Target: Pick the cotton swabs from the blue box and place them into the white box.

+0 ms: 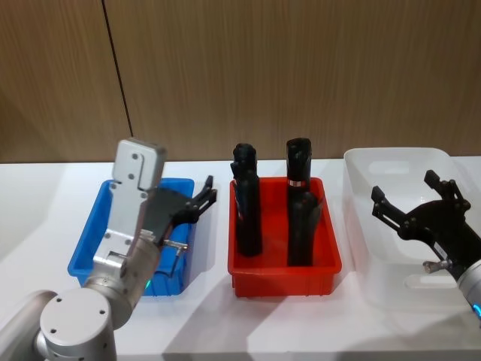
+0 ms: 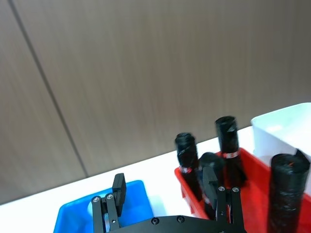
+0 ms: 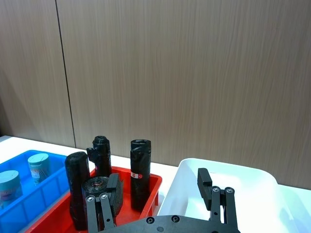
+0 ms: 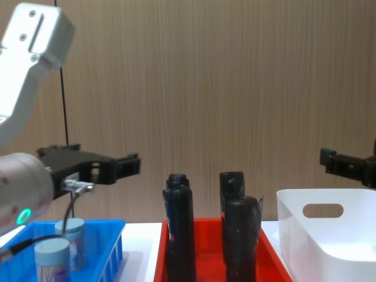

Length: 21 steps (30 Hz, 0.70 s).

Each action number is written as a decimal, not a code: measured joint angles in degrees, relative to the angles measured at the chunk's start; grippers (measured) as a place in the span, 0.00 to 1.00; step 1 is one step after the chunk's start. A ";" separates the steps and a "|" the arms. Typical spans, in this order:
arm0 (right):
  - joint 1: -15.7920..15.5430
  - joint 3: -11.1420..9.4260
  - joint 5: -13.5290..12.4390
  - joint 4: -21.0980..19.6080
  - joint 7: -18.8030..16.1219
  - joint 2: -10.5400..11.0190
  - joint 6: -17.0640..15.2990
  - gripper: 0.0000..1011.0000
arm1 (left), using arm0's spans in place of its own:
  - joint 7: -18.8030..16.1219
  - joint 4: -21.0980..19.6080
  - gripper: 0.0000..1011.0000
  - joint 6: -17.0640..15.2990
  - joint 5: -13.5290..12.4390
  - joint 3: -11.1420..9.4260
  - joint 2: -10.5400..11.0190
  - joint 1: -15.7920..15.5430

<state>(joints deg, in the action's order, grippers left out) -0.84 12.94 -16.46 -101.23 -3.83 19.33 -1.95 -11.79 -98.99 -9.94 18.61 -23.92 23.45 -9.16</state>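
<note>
Two cotton swabs tubs (image 3: 38, 165) (image 3: 8, 184) with pale blue lids stand in the blue box (image 1: 89, 233) at the table's left; the chest view shows them too (image 4: 71, 231) (image 4: 51, 256). My left gripper (image 1: 204, 197) hangs open and empty above that box's inner side, well over the tubs (image 4: 130, 164). Its wrist view shows its two fingers (image 2: 118, 191) spread wide, one over the blue box (image 2: 73, 214) and one in front of the red crate. My right gripper (image 1: 403, 188) is open and empty above the white box (image 1: 361, 226), which looks bare inside (image 3: 233, 170).
A red crate (image 1: 285, 272) stands between the two boxes and holds several tall black wrapped bottles (image 1: 246, 203) that rise well above its rim. A wood-panelled wall runs behind the white table.
</note>
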 joint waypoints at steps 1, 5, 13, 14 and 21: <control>0.00 0.00 0.00 0.00 0.00 0.00 0.00 0.99 | -0.83 -0.47 0.99 -0.61 0.66 0.29 0.24 0.39; 0.00 0.00 0.00 0.00 0.00 0.00 0.00 0.99 | -3.15 -1.37 0.99 -2.28 2.45 0.96 0.74 1.21; 0.00 0.00 0.00 0.00 0.00 0.00 0.00 0.99 | -6.99 -2.44 0.99 -5.74 5.97 2.58 1.85 2.77; 0.00 0.00 0.00 0.00 0.00 0.00 0.00 0.99 | -7.25 -2.44 0.99 -5.99 6.21 2.66 1.89 2.83; 0.00 0.00 0.00 0.00 0.00 0.00 0.00 0.99 | -8.91 -2.00 0.99 -8.31 8.66 3.77 2.26 3.44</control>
<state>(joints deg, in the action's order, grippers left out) -0.84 12.94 -16.46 -101.23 -3.83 19.34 -1.95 -20.70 -100.99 -18.25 27.27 -20.15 25.71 -5.73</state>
